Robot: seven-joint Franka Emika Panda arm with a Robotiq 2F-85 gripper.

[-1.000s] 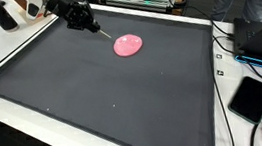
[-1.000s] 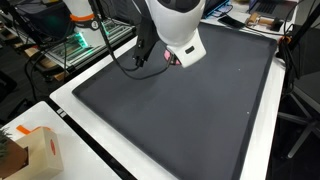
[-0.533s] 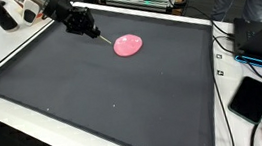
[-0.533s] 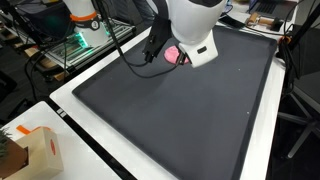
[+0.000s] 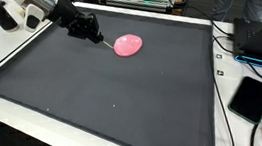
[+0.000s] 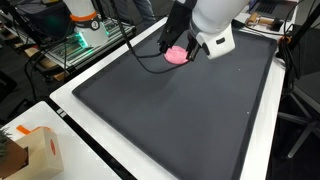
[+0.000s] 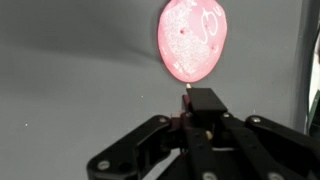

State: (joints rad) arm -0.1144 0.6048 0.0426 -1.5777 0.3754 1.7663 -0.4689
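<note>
A flat pink blob [image 5: 128,45] lies on the dark mat [image 5: 104,96] near its far edge. It shows in both exterior views [image 6: 176,55] and fills the top of the wrist view [image 7: 192,38]. My gripper [image 5: 93,33] hovers just beside it, tilted down toward it. In the wrist view the gripper [image 7: 200,115] is shut on a thin stick [image 7: 188,92] whose pale tip points at the blob's near rim, a little short of it. In an exterior view the white wrist [image 6: 215,25] hides most of the gripper.
The mat has a white table border [image 5: 10,73]. A black phone [image 5: 250,97] and cables lie at one side, a cardboard box [image 6: 28,150] at a front corner, and equipment racks [image 6: 85,40] stand behind.
The arm has moved a little toward the pink blob, and the stick's tip is closer to it. The blob has not moved.
</note>
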